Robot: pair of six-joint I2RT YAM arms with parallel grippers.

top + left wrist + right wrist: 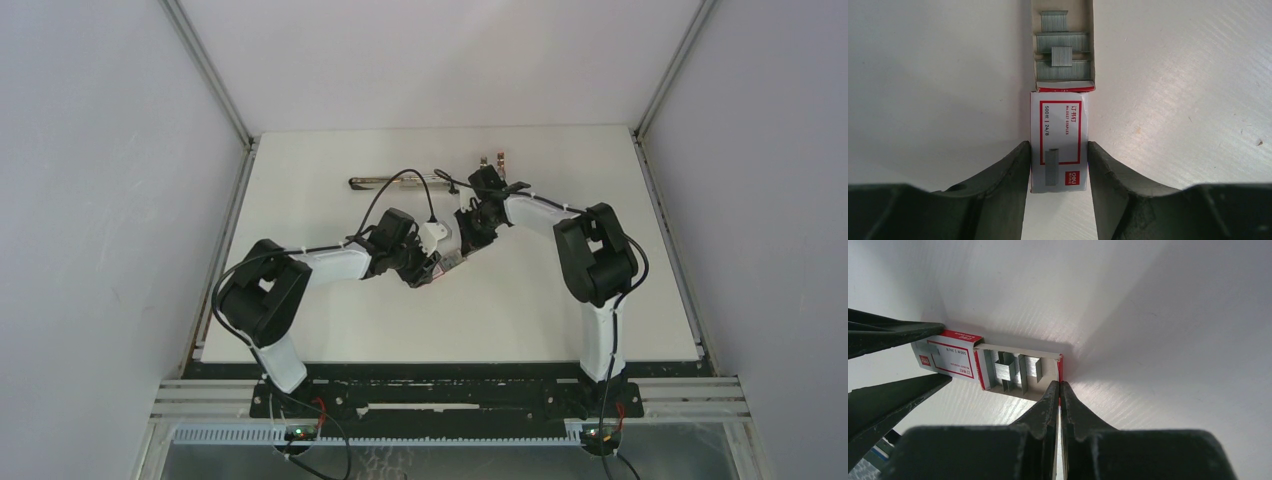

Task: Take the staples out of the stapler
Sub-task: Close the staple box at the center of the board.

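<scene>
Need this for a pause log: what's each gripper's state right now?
Left gripper: closed on the staple box sleeve.
Right gripper: shut, apparently pinching the end wall of the inner tray.

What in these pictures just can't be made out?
Top view: the staple box is nearly buried under both wrists.
Top view: the stapler is too small to show whether it is still loaded.
Left wrist view: the top edge cuts off the far end of the tray.
Right wrist view: unclear whether the shut right fingers pinch the tray's end wall.
</scene>
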